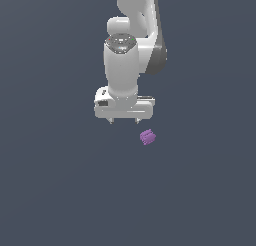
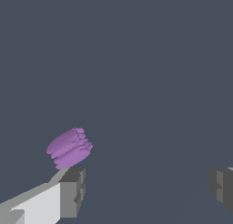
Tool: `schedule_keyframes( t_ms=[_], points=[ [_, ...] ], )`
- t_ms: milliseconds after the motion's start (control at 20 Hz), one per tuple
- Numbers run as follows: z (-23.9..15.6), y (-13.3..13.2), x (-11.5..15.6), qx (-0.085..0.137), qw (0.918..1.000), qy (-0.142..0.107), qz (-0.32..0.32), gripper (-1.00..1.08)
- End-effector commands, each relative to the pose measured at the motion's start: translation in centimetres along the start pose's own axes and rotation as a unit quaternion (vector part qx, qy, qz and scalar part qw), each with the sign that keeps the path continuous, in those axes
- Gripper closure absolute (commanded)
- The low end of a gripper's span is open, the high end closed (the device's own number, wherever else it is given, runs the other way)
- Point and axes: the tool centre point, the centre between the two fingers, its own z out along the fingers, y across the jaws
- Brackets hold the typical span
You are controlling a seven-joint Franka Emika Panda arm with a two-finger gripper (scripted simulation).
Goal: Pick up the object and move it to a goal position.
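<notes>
Exterior view shows the gripper (image 1: 125, 121) spread wide, holding nothing, above the dark floor; the object (image 1: 147, 137) lies free, offset toward that view's right. Approach step, I judge (nothing grasped yet): centre over it, then descend.

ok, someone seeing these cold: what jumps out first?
The white Panda arm hanging down at top centre of the exterior view, its gripper open and empty. Next, the small purple ridged block, the only colour on the dark grey floor, sitting just below the gripper toward the exterior view's right. In the wrist view the block lies beside one fingertip, not between the two.
</notes>
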Motion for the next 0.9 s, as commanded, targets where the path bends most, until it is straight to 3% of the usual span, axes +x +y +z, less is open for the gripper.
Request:
schedule_keyframes(
  t_ms=[0,850],
  points=[
    [0.0,-0.1,0.0,0.0,1.0,-0.001,-0.002,-0.92],
    [1.0,-1.0,-0.1,0.001,0.9992,-0.001,0.04,-0.92]
  ],
)
